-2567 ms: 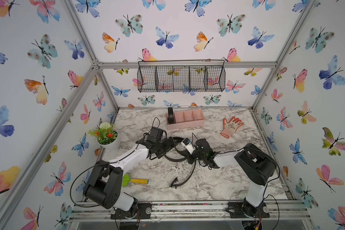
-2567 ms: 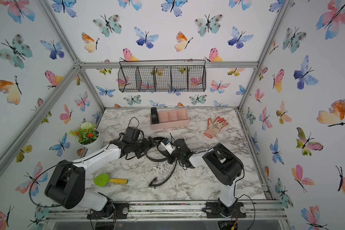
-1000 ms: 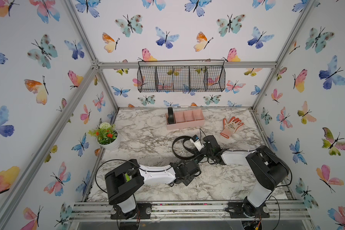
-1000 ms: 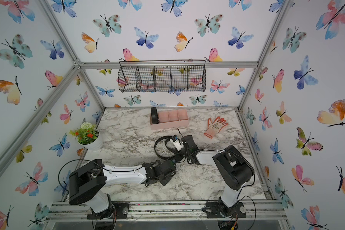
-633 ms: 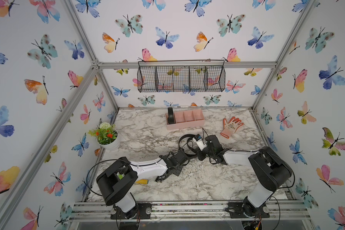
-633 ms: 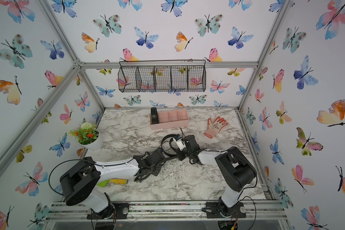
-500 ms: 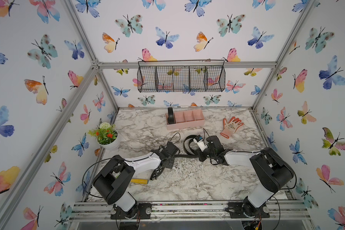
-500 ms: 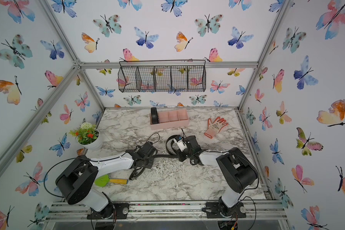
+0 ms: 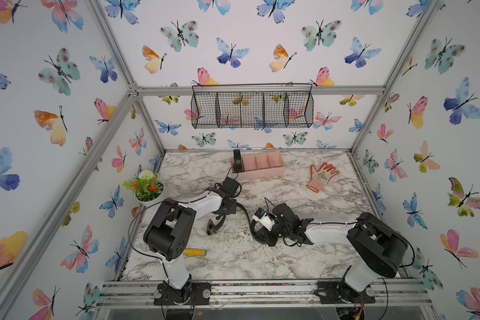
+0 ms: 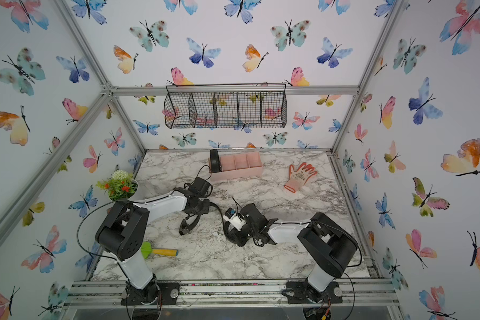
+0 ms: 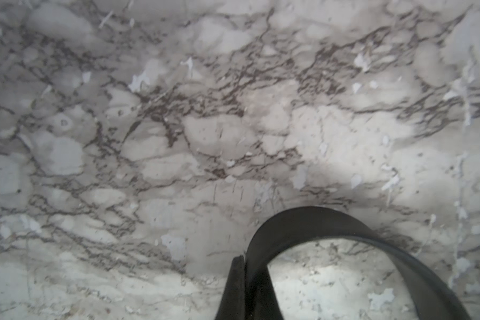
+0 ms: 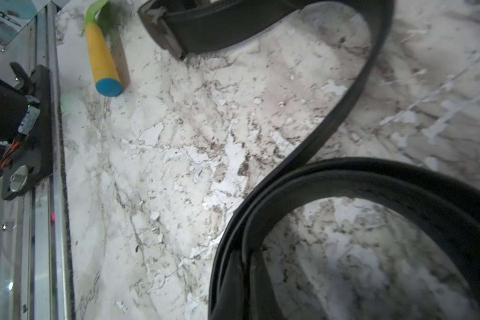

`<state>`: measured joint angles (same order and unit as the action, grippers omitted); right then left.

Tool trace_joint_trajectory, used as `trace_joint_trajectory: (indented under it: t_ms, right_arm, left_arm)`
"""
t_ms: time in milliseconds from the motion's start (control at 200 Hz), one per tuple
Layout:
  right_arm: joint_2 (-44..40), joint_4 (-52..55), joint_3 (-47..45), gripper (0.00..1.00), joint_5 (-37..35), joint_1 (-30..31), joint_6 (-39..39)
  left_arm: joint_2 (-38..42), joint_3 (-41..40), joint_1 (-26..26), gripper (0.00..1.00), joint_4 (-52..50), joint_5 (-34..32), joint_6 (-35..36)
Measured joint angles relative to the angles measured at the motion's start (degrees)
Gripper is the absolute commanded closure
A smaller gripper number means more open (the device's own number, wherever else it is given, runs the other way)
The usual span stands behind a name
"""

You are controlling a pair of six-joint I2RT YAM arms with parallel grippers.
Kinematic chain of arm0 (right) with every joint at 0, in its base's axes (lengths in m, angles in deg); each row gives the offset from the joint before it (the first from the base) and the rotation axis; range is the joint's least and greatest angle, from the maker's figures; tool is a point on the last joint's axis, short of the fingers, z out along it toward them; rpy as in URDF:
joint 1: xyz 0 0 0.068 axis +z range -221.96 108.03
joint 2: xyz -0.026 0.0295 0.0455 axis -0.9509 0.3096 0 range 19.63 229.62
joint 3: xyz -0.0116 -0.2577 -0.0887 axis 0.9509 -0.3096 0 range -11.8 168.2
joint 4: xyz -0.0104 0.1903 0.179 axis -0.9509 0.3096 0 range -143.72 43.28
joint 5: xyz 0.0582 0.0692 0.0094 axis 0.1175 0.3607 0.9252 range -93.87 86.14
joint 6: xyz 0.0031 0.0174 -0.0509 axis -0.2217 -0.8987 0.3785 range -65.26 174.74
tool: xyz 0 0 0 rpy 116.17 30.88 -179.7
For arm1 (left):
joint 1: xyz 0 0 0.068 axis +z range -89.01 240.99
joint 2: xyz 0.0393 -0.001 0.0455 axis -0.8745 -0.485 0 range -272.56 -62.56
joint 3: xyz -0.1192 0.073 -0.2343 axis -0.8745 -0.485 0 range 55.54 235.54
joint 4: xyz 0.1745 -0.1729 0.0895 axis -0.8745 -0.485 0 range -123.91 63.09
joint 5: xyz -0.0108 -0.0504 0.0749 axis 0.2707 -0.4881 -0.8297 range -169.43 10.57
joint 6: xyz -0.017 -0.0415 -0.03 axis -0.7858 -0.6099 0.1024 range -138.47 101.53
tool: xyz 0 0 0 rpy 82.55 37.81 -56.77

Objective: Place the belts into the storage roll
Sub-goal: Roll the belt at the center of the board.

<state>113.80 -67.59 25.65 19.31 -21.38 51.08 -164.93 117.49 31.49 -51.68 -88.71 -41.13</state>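
One black belt [image 9: 237,160] stands rolled in the end compartment of the pink storage roll [image 9: 263,173] at the back of the table, seen in both top views [image 10: 239,173]. A second belt [image 9: 247,216] lies in an S on the marble between my grippers. Its buckle end [image 9: 213,225] hangs loose below the left gripper. My left gripper [image 9: 230,206] is shut on the strap [image 11: 316,221], pinched at the fingertips [image 11: 237,277]. My right gripper [image 9: 261,235] is shut on the strap's coiled end [image 12: 372,177]. The buckle [image 12: 164,36] shows in the right wrist view.
A black wire basket [image 9: 251,110] hangs on the back wall. An orange and white glove [image 9: 322,176] lies back right. A flower pot [image 9: 147,188] stands at the left edge. A yellow-handled green tool [image 10: 161,252] lies front left, near the left arm's base.
My left gripper has swung from the front middle to the left and back, drawing the belt out. My right gripper with the coil has come toward the front.
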Motion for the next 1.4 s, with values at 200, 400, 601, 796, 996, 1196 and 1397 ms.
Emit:
trace_joint_trajectory:
  t_ms: [200, 400, 601, 796, 996, 1196, 1397]
  right_arm:
    - [-1.6, -3.0, -3.5, 0.97, 2.0, 1.4, 0.3]
    - [-3.5, -2.6, -5.4, 0.97, 3.0, 3.0, 1.8]
    - [-2.5, -2.4, -4.8, 0.97, 3.9, 3.5, 3.9]
    - [-0.1, -1.1, -1.6, 0.97, 3.9, 4.6, 5.5]
    - [2.8, 0.2, 2.0, 0.97, 4.0, 4.8, 7.1]
    - [6.6, 0.2, 6.7, 0.97, 3.8, 5.4, 8.2]
    - [9.8, -0.1, 10.1, 0.97, 3.7, 5.4, 9.1]
  left_arm:
    - [-5.5, 7.1, -4.5, 0.98, -0.9, 2.1, 0.4]
    - [-8.9, 11.6, -8.2, 0.98, 0.2, 7.7, 0.7]
    - [-14.7, 22.0, -9.1, 0.97, -2.4, 13.7, 4.0]
    - [-24.5, 38.7, -12.0, 0.96, -8.2, 18.9, 10.3]
    - [-32.1, 51.7, -16.2, 0.93, -14.7, 21.5, 15.0]
    - [-37.0, 60.1, -17.9, 0.89, -18.4, 25.3, 17.1]
    - [-37.0, 59.6, -18.1, 0.70, -18.1, 30.9, 17.9]
